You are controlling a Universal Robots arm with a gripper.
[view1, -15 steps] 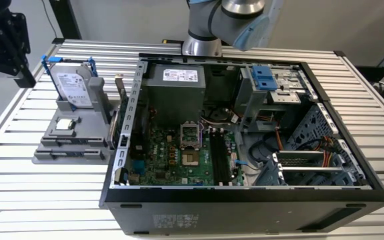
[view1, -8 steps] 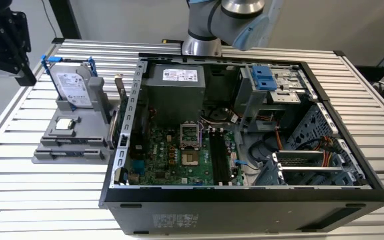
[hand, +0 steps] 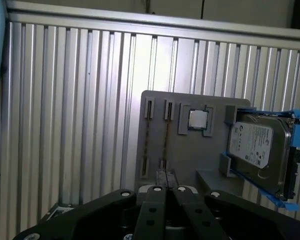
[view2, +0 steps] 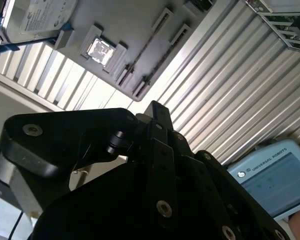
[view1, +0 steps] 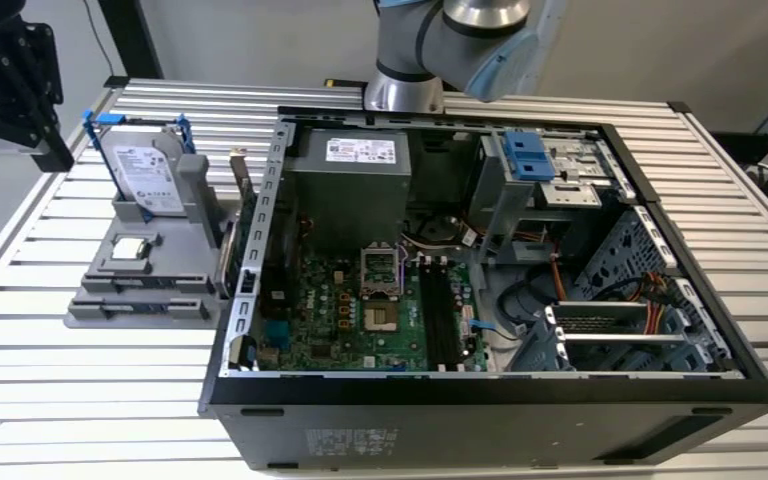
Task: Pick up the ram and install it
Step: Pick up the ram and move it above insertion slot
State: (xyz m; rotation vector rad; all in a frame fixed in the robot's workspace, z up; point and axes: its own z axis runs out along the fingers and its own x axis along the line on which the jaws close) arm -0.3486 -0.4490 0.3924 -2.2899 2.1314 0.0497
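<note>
My gripper (hand: 165, 181) hangs above the slatted table with its fingers shut together and nothing between them; its tip also shows in the second wrist view (view2: 157, 111). In the exterior view the gripper (view1: 48, 150) is at the far left, high and apart from the grey holder (view1: 184, 265). The ram (hand: 166, 140) appears as a thin brownish strip standing on edge in one of the holder's narrow slots, also seen in the second wrist view (view2: 142, 60). A similar thin line runs in the neighbouring slot.
On the grey holder (hand: 155, 107) sit a small square silver processor (hand: 197, 119) and a hard drive (hand: 255, 145) with blue brackets. An open computer case (view1: 491, 385) with its green motherboard (view1: 344, 320) stands to the exterior view's right. A tablet screen (view2: 275, 175) lies nearby.
</note>
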